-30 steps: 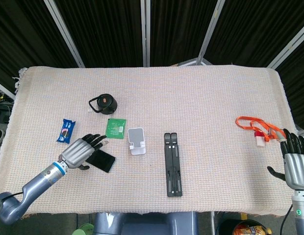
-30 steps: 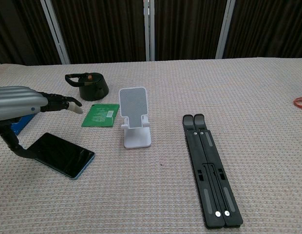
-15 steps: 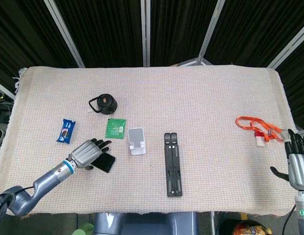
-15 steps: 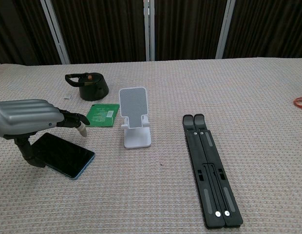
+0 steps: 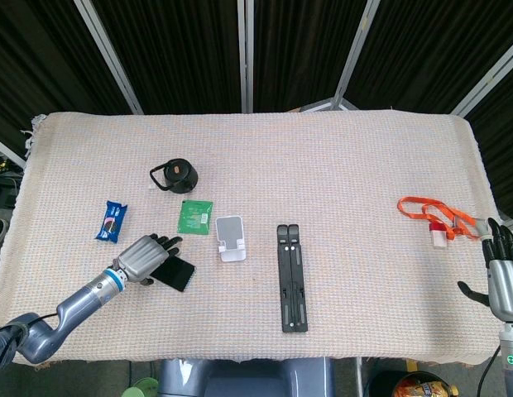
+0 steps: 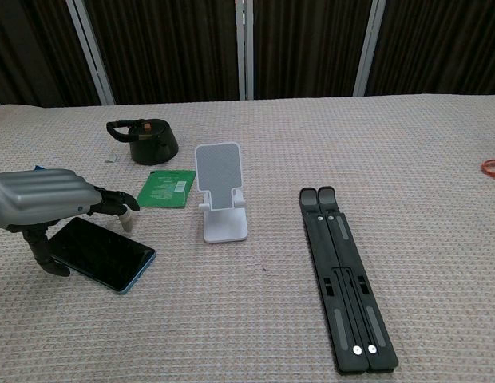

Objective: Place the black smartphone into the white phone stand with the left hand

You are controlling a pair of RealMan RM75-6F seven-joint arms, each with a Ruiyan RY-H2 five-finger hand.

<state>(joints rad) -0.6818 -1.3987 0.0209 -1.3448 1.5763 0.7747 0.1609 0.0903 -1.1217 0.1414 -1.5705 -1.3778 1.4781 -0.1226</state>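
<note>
The black smartphone [image 5: 175, 272] [image 6: 100, 254] lies flat on the woven cloth, left of the white phone stand [image 5: 230, 237] [image 6: 221, 196], which stands upright. My left hand [image 5: 144, 257] [image 6: 48, 204] hovers over the phone's left end with fingers spread and pointing toward the stand; its thumb reaches down by the phone's near left edge. Nothing shows it gripping the phone. My right hand [image 5: 502, 273] is open at the table's right edge, holding nothing.
A green packet [image 5: 194, 216] [image 6: 166, 188] lies just behind the phone. A black round lid with a loop [image 5: 177, 174] [image 6: 148, 142] sits further back. A blue snack pack [image 5: 111, 220] is at left. A folded black laptop stand [image 5: 291, 277] [image 6: 344, 274] lies right of the phone stand. An orange lanyard [image 5: 434, 215] lies far right.
My left hand has dropped lower over the phone's left end and drawn slightly back. The phone has not moved. The right hand sank slightly toward the table's edge.
</note>
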